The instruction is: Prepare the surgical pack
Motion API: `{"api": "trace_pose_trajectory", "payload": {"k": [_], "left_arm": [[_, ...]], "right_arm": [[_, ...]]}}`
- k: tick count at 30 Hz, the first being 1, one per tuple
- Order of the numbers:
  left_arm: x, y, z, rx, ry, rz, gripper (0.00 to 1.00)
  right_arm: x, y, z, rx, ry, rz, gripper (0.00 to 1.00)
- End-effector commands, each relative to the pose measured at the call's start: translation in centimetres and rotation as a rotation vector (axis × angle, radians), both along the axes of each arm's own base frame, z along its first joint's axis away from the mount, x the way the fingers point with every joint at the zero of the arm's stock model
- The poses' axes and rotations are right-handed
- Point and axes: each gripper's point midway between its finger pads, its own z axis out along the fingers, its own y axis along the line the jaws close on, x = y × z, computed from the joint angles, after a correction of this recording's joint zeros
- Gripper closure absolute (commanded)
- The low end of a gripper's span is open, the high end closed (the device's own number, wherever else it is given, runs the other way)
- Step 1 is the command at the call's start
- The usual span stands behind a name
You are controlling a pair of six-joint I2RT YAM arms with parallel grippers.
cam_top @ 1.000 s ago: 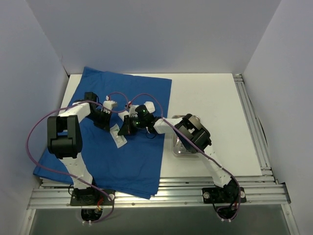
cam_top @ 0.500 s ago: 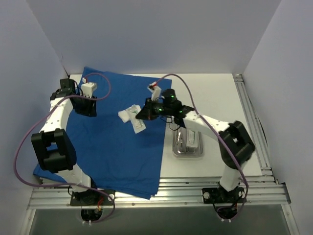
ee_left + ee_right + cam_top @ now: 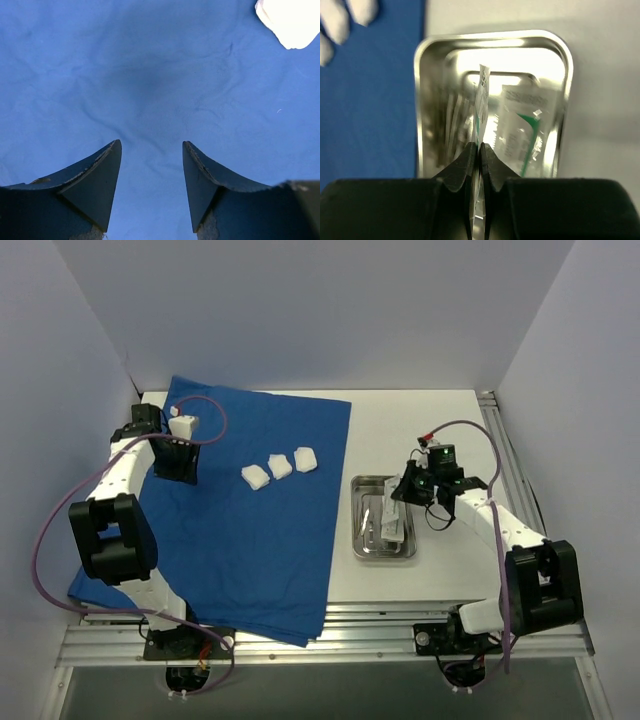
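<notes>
Left end effector (image 3: 151,144) open, empty, above blue sheet (image 3: 150,75); right end effector (image 3: 480,146) pinches a packet (image 3: 483,95) over tray (image 3: 495,37); we note white counter (image 3: 430,430), pale walls (image 3: 300,310).

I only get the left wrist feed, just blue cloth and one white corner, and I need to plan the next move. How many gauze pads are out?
Observer: Three gauze pads lie in a row on the blue cloth, to the right of the open left gripper.
Operator: Where is the tray?
Observer: The steel tray sits on the bare table, just off the cloth's right edge.
Operator: And the right arm?
Observer: The right gripper is shut on a flat packet, held edge-up over the tray.
</notes>
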Motion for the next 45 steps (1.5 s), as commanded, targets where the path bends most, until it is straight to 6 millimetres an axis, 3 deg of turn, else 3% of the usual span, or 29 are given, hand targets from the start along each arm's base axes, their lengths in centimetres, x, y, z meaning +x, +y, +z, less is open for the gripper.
{"api": "trace_pose_trajectory", "payload": {"k": [1,11,12,18,24,33,36,41,42,45], "left_arm": [[0.2,0.0,0.4,0.004,-0.003,0.018,0.39],[-0.1,-0.3,-0.1,0.002,0.011,0.013,0.39],[-0.1,-0.3,-0.2,0.003,0.014,0.014,0.39],[-0.1,-0.4,-0.1,0.005,0.014,0.008,0.39],[-0.3,-0.7,-0.2,0.008,0.023,0.001,0.39],[-0.1,-1.6,-0.1,0.036,0.024,-0.028,0.39],[0.3,-2.4,0.0,0.042,0.020,-0.055,0.39],[2.1,-5.9,0.6,-0.018,0.005,-0.128,0.39],[2.7,-7.6,0.8,-0.045,-0.009,-0.162,0.39],[4.9,-10.0,0.2,-0.076,-0.024,-0.171,0.38]], "right_arm": [[-2.5,-1.7,-1.8,-0.078,0.071,-0.006,1.00],[-2.9,-0.7,-4.6,-0.035,0.104,0.037,1.00],[-2.2,-0.6,-4.7,-0.033,0.082,0.036,1.00],[-2.2,-0.4,-6.4,-0.036,0.104,0.064,1.00],[-2.5,-1.8,-6.8,-0.103,0.136,0.015,0.99],[-2.2,-3.1,-2.8,-0.210,0.090,-0.005,0.59],[-1.7,-3.2,-0.8,-0.242,0.055,-0.016,0.52],[0.0,-2.2,2.8,-0.228,-0.042,-0.022,0.50],[0.3,-1.8,3.3,-0.221,-0.058,-0.021,0.50],[0.9,-0.7,3.8,-0.229,-0.085,-0.009,0.50]]}}
